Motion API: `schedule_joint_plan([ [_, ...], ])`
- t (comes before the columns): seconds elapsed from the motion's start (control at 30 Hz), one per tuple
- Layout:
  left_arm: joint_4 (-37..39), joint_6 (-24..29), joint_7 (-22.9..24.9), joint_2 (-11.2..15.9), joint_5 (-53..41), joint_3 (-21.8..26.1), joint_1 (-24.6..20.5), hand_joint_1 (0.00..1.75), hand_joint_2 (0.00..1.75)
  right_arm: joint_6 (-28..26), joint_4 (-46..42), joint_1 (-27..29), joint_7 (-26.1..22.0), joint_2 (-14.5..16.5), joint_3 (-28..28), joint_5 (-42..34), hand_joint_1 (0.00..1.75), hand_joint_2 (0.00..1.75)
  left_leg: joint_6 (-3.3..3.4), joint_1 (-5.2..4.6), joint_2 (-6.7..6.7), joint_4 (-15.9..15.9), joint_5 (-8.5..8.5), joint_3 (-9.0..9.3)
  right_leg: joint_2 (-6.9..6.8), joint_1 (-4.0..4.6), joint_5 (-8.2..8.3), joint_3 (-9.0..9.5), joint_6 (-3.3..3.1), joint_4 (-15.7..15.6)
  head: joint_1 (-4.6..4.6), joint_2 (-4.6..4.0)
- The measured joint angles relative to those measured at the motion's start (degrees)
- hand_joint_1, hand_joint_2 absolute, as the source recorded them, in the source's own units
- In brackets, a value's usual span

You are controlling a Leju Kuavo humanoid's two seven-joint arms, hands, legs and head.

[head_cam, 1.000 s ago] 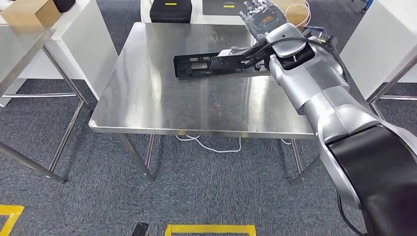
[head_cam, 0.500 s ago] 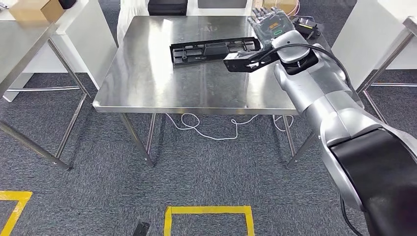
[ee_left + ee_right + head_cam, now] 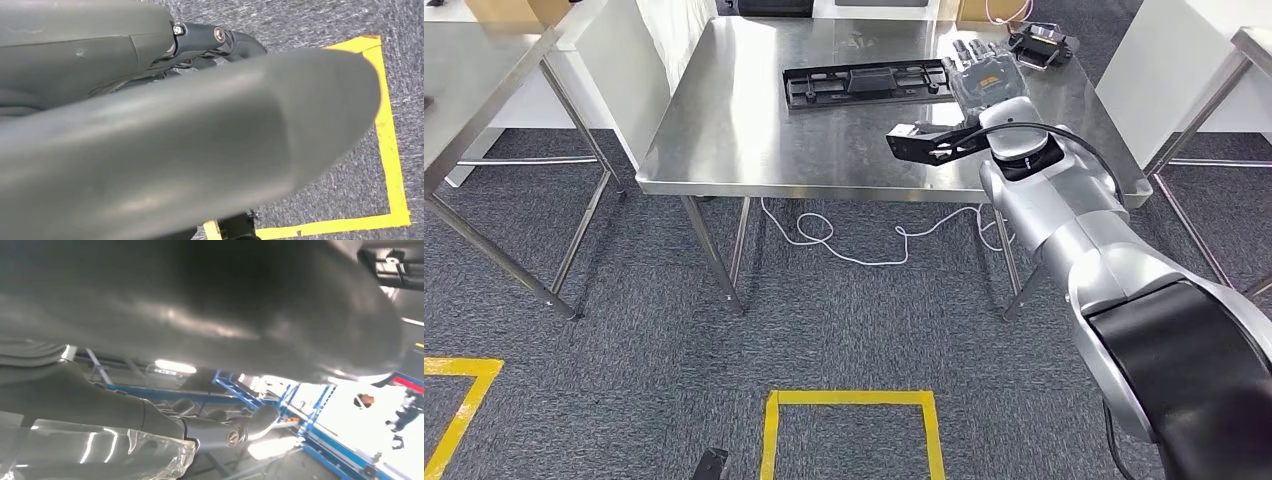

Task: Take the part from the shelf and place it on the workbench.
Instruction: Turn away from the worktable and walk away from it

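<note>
Right robot hand (image 3: pixel 984 78) raised over the tabletop's (image 3: pixel 754 150) right side, fingers spread and holding nothing, long black part (image 3: pixel 871 80) lying flat just beside its fingertips (apart, it seems), left robot hand (image 3: pixel 150 135) close to camera above carpet (image 3: pixel 624 380), grasp unclear

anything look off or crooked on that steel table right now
Nothing damaged or spilled. The long black part lies flat on the workbench, slightly skewed to the table edges. The right hand is beside its end, holding nothing. A white cable trails loose on the carpet under the table.
</note>
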Motion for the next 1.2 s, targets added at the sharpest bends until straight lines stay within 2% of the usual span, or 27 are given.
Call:
schedule_joint_plan([
  [0.03,0.0,0.0,0.0,-0.1,0.1,0.1,0.0,0.00,0.00,-1.1,0.1,1.4,0.4,-0.7,-0.3,-0.8,0.00,0.00,0.36,0.12,0.13,-0.1,0.79,-0.63,0.06,-0.03,-2.22,-0.95,-0.24,2.5,0.07,0.00],
  [0.1,0.0,0.0,-0.2,-0.2,0.2,0.3,0.0,0.00,0.00,-4.7,0.3,5.2,1.0,-2.3,-1.4,-3.2,0.00,0.00,0.74,0.06,0.02,-0.1,2.20,-2.29,0.12,-0.27,-6.92,-2.94,-0.48,9.8,0.32,0.00],
  [0.13,0.0,0.0,-0.3,-0.3,0.2,0.5,0.0,0.00,0.00,-6.9,0.4,7.6,1.2,-3.1,-2.2,-4.7,0.00,0.00,0.73,0.06,-0.05,-0.1,2.86,-3.14,0.13,-0.37,-8.01,-3.44,-0.20,13.1,0.35,0.00],
  [0.17,0.0,0.0,-0.3,-0.3,0.2,0.6,0.1,0.00,0.00,-9.3,0.5,10.3,1.4,-3.8,-3.1,-6.2,0.00,0.00,0.66,0.07,-0.10,0.0,3.51,-3.95,0.13,-0.46,-7.95,-3.19,0.37,15.0,0.42,0.00],
  [0.2,0.0,0.0,-0.3,-0.4,0.3,0.7,0.2,0.00,0.00,-11.7,0.5,13.1,1.5,-4.6,-4.1,-7.7,0.00,0.00,0.53,0.07,-0.11,0.0,4.10,-4.68,0.12,-0.52,-7.02,-2.02,1.03,14.9,0.47,0.00],
  [0.23,0.0,0.0,-0.3,-0.4,0.3,0.7,0.3,0.00,0.00,-14.4,0.6,15.9,1.5,-5.3,-5.2,-9.2,0.00,0.00,0.35,0.07,-0.11,0.1,4.64,-5.34,0.12,-0.60,-5.93,0.17,1.58,13.0,0.49,0.00],
  [0.27,0.0,0.0,-0.4,-0.5,0.4,0.8,0.3,0.00,0.00,-17.1,0.6,18.7,1.4,-5.9,-6.4,-10.6,0.00,0.00,0.10,0.05,-0.11,0.1,5.14,-5.86,0.09,-0.65,-5.55,3.13,1.82,9.4,0.52,0.00],
  [0.33,0.0,0.0,-0.8,-0.5,0.6,0.9,0.3,0.00,0.00,-22.5,0.5,24.3,0.6,-7.2,-9.0,-13.9,0.00,0.00,-0.52,-0.16,-0.16,0.1,6.02,-6.60,0.09,-0.30,-6.64,8.71,1.39,1.5,0.47,0.00],
  [0.37,-0.1,0.0,-1.0,-0.5,0.8,1.0,0.4,0.00,0.00,-24.9,0.5,27.5,-0.2,-7.7,-10.6,-16.0,0.00,0.00,-0.82,-0.25,-0.19,0.1,6.42,-6.76,0.10,-0.07,-7.45,10.07,0.97,-0.9,0.38,0.00],
  [0.43,-0.1,0.2,-1.5,-0.4,1.0,1.3,0.8,0.00,0.00,-28.5,0.5,34.2,-1.9,-8.5,-14.5,-20.2,0.00,0.00,-1.34,-0.16,-0.30,0.0,6.94,-6.96,0.02,0.02,-7.64,10.28,0.01,-2.3,0.32,0.00],
  [0.47,-0.1,0.2,-1.7,-0.4,1.1,1.6,1.2,0.00,0.00,-29.6,0.6,37.3,-2.7,-8.7,-16.4,-21.7,0.00,0.00,-1.61,0.01,-0.35,0.4,6.34,-7.26,-0.09,-0.19,-7.29,10.05,-0.64,-2.4,0.34,0.00],
  [0.5,0.0,0.2,-1.7,-0.4,1.2,1.8,1.5,0.00,0.00,-30.3,0.6,39.8,-3.2,-8.8,-18.0,-22.6,0.00,0.00,-1.89,0.17,-0.40,1.7,4.65,-7.85,-0.19,-0.38,-6.81,9.79,-1.43,-2.5,0.35,0.00],
  [0.57,0.0,0.5,-1.7,-0.3,1.1,2.0,2.0,0.00,0.00,-31.0,0.6,43.7,-3.6,-9.0,-20.6,-23.5,0.00,0.00,-2.43,0.33,-0.43,7.8,-1.32,-10.03,-0.19,-0.59,-5.60,8.69,-2.63,-2.5,0.22,0.00],
  [0.6,0.0,0.8,-1.7,-0.3,1.1,2.1,2.1,0.00,0.00,-31.0,0.6,45.2,-3.7,-9.1,-21.8,-24.3,0.00,0.00,-2.64,0.36,-0.44,12.0,-4.22,-11.25,-0.12,-0.56,-5.06,7.98,-2.87,-2.5,0.17,0.00],
  [0.63,0.0,1.2,-1.6,-0.2,1.1,2.2,2.1,0.00,0.00,-31.0,0.7,46.8,-3.8,-9.1,-23.1,-25.7,0.00,0.00,-2.81,0.38,-0.45,15.8,-6.03,-12.06,-0.07,-0.52,-4.61,7.32,-2.86,-2.5,0.16,0.00],
  [0.67,0.0,1.5,-1.6,-0.2,1.1,2.3,2.1,0.00,0.00,-30.9,0.8,48.6,-4.0,-9.0,-24.3,-27.8,0.00,0.00,-2.88,0.39,-0.44,18.0,-6.56,-12.08,-0.10,-0.47,-4.25,6.81,-2.72,-2.5,0.17,0.00],
  [0.7,0.0,1.7,-1.6,-0.1,1.1,2.4,2.2,0.00,0.00,-30.9,0.9,50.5,-4.3,-8.8,-25.6,-30.1,0.00,0.00,-2.84,0.41,-0.43,18.2,-6.04,-11.04,-0.19,-0.41,-3.95,6.41,-2.58,-2.4,0.17,0.00],
  [0.73,0.0,1.8,-1.6,-0.1,1.1,2.4,2.3,0.00,0.00,-30.7,1.2,52.4,-4.6,-8.5,-26.8,-32.3,0.00,0.00,-2.64,0.39,-0.43,16.1,-4.86,-8.88,-0.29,-0.35,-3.71,6.13,-2.41,-2.4,0.17,0.00],
  [0.83,-0.1,2.0,-2.0,0.3,0.7,2.6,2.3,0.00,0.00,-27.0,2.4,57.6,-4.6,-7.0,-30.1,-36.2,0.00,0.00,-1.34,-0.05,-0.66,4.3,-2.44,0.49,-0.36,0.08,-2.98,5.57,-1.90,-2.3,0.17,0.00],
  [0.87,-0.1,2.0,-2.2,0.5,0.5,2.6,2.3,0.00,0.00,-24.5,2.9,59.1,-4.1,-6.3,-31.2,-37.1,0.00,0.00,-1.00,-0.24,-0.68,1.7,-2.38,2.33,-0.33,0.25,-2.66,5.41,-1.63,-2.3,0.23,0.00],
  [0.9,-0.1,2.1,-2.5,0.7,0.3,2.6,2.2,0.00,0.00,-21.5,3.4,60.5,-3.2,-5.7,-32.2,-38.2,0.00,0.00,-0.82,-0.39,-0.65,0.4,-2.39,3.14,-0.32,0.42,-2.35,5.25,-1.28,-2.2,0.22,0.00],
  [0.97,-0.1,2.4,-2.7,0.8,0.1,2.7,2.0,0.00,0.00,-16.5,4.5,63.3,-1.5,-4.7,-34.2,-39.6,0.00,0.00,-0.45,-0.25,-0.49,-0.9,-2.24,3.08,-0.37,0.58,-2.12,4.68,-0.67,-1.9,0.30,0.00],
  [1.0,-0.1,2.7,-2.8,0.9,0.0,2.7,1.9,0.00,0.00,-14.8,5.1,64.5,-0.8,-4.2,-35.1,-39.9,0.00,0.00,-0.07,-0.10,-0.43,-1.4,-1.90,2.86,-0.30,0.60,-2.87,4.01,-0.60,-0.9,0.32,0.00],
  [1.07,-0.1,3.1,-2.8,1.0,-0.1,2.7,1.6,0.00,0.00,-13.1,6.0,66.5,0.4,-3.4,-36.3,-39.9,0.00,0.00,0.59,0.08,-0.23,-1.8,-0.84,1.90,-0.07,0.36,-6.49,1.54,-0.88,4.5,0.50,0.00],
  [1.13,-0.1,3.2,-2.7,1.1,-0.1,2.8,1.5,0.00,0.00,-11.2,6.7,67.7,2.1,-2.9,-37.0,-40.0,0.00,0.00,0.70,0.01,0.06,-1.7,0.22,0.56,0.04,-0.03,-10.55,-1.02,-0.90,12.2,0.61,0.00],
  [1.17,-0.1,3.2,-2.5,1.2,-0.1,2.8,1.4,0.00,0.00,-10.2,7.0,68.1,3.0,-2.6,-37.5,-40.1,0.00,0.00,0.59,0.02,0.21,-1.7,0.74,-0.08,0.05,-0.25,-11.60,-1.25,-0.57,14.3,0.62,0.00],
  [1.2,-0.1,3.1,-2.1,1.2,-0.2,2.9,1.2,0.00,0.00,-9.4,7.3,68.6,3.9,-2.4,-37.9,-40.3,0.00,0.00,0.40,0.05,0.31,-1.7,1.26,-0.69,0.04,-0.49,-11.79,-0.21,-0.02,14.2,0.67,0.00],
])
